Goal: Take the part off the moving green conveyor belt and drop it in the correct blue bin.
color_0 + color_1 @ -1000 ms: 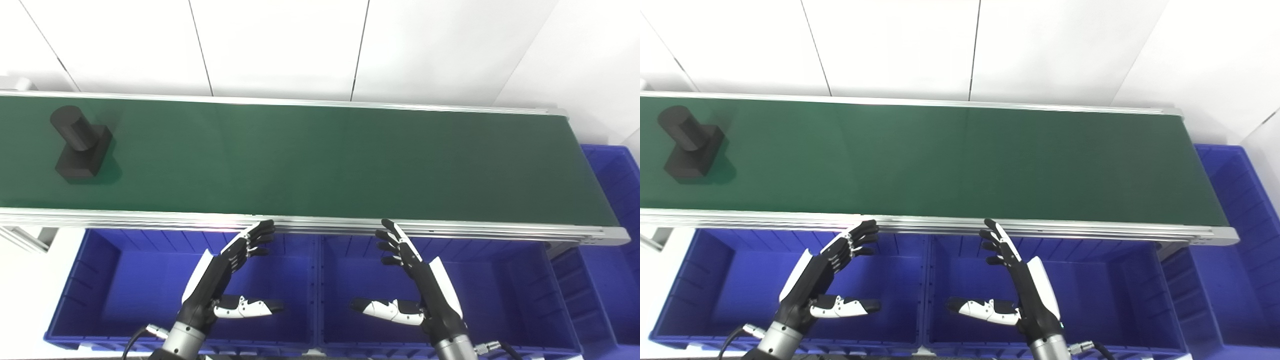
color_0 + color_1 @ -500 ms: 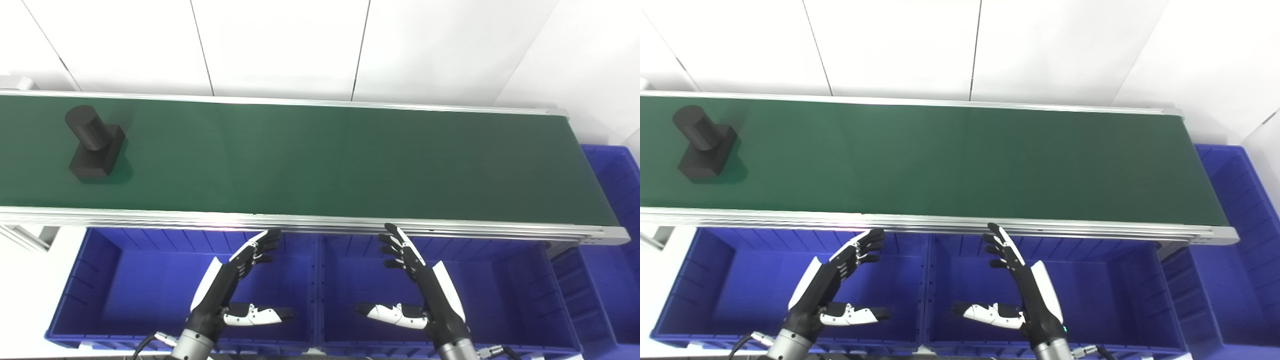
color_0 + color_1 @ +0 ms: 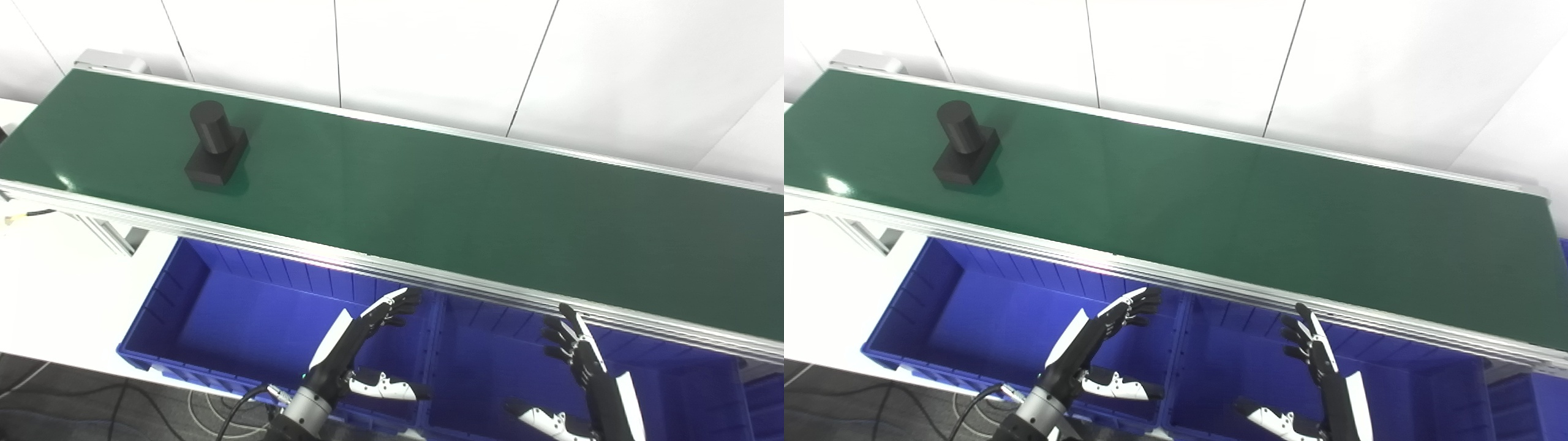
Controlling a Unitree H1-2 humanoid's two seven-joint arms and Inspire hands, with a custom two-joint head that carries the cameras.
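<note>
We're waiting w/ both hands spread and empty: left hand (image 3: pixel 361 343) over the left bin (image 3: pixel 202 294), right hand (image 3: pixel 588 380) over the right bin (image 3: pixel 674 392), both below the belt (image 3: pixel 429 184) edge. The black part (image 3: pixel 213 144), a cylinder on a square base, stands upright at the belt's far left, well apart from us. Best bet, imo: reach w/ the left hand, lead the part slightly, grab the cylinder from above, clamp firmly before lifting.
</note>
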